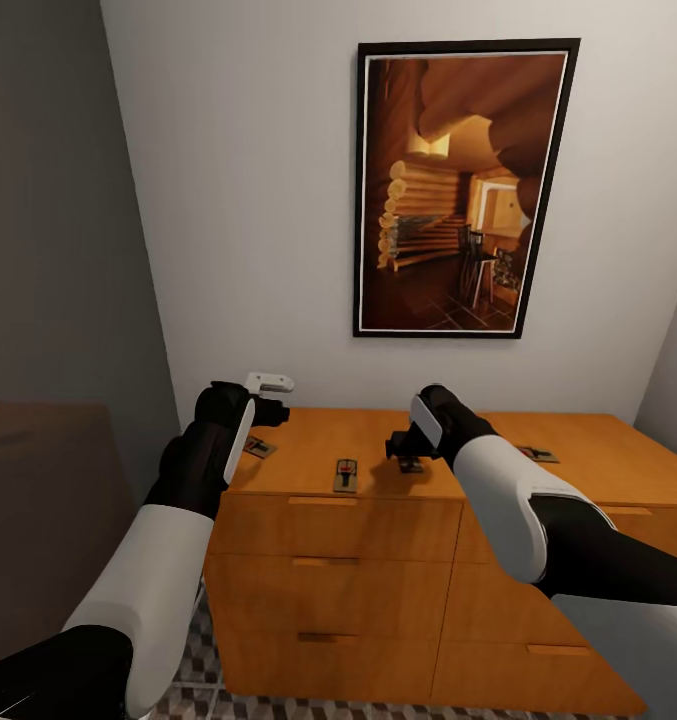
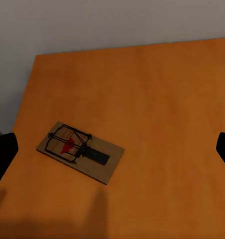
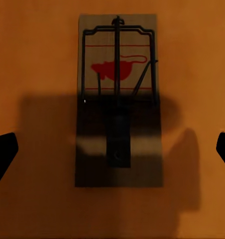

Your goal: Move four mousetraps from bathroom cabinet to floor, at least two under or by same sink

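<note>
Fingers on both our arms are spread wide with nothing between them, so we're at the pickup step. Four mousetraps sit on top of the cabinet [image 1: 378, 520]. Our right gripper [image 3: 112, 149] hangs right over one trap [image 3: 117, 99]; next move is probably straight down and a pinch across the board. The left gripper [image 2: 112, 149] needs to shift toward its trap [image 2: 81, 152] first. Head view adds the middle trap [image 1: 346, 474], the far-right trap [image 1: 538, 454] and the bathroom floor [image 1: 193, 690].
</note>
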Available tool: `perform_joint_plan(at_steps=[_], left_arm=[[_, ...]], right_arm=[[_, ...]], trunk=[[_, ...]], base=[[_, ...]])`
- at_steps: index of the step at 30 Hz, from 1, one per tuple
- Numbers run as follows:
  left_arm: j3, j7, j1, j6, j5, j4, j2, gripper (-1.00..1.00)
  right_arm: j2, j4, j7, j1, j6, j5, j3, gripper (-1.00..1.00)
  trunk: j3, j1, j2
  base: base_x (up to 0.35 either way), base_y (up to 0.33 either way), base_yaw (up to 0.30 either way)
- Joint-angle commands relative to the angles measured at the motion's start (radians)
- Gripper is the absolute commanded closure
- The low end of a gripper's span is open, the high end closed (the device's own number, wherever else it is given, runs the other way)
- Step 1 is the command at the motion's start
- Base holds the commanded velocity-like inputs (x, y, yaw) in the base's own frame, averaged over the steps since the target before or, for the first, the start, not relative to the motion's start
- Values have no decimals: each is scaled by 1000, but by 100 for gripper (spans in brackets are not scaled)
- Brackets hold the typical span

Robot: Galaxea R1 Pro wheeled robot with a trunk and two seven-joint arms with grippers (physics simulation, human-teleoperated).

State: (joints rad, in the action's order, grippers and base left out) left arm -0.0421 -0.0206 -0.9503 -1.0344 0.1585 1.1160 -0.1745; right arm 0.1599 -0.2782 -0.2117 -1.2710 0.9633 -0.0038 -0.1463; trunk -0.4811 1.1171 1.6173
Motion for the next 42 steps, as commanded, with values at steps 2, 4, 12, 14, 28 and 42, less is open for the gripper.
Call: perform_joint_plan(at_steps=[2, 4, 12, 14, 28, 42], left_arm=[[-1, -2, -1, -4, 1, 1, 0, -100], [-1, -2, -1, -4, 0, 1, 0, -100], [-2, -2, -1, -4, 0, 1, 0, -100], [-2, -2, -1, -5, 0, 1, 0, -100], [-4, -1, -1, -6, -2, 0, 0, -100], [-4, -1, -1, -6, -21, 0, 0, -100]], right_arm=[[0, 10, -6, -1, -1, -1, -8, -100], [-3, 26, -6, -1, -12, -1, -9, -100], [-6, 44, -6, -1, -40, -1, -7, -100], [-6, 45, -6, -1, -41, -1, -7, -100], [-5, 47, -7, -1, -44, -1, -7, -100], [-4, 47, -6, -1, -44, -1, -7, -100]], trunk=[[-1, 0, 1], [-1, 0, 1], [-1, 0, 1], [-1, 0, 1], [-1, 0, 1], [-26, 31, 57]], base=[[0, 0, 0], [0, 0, 0], [0, 0, 0], [0, 0, 0], [0, 0, 0], [0, 0, 0]])
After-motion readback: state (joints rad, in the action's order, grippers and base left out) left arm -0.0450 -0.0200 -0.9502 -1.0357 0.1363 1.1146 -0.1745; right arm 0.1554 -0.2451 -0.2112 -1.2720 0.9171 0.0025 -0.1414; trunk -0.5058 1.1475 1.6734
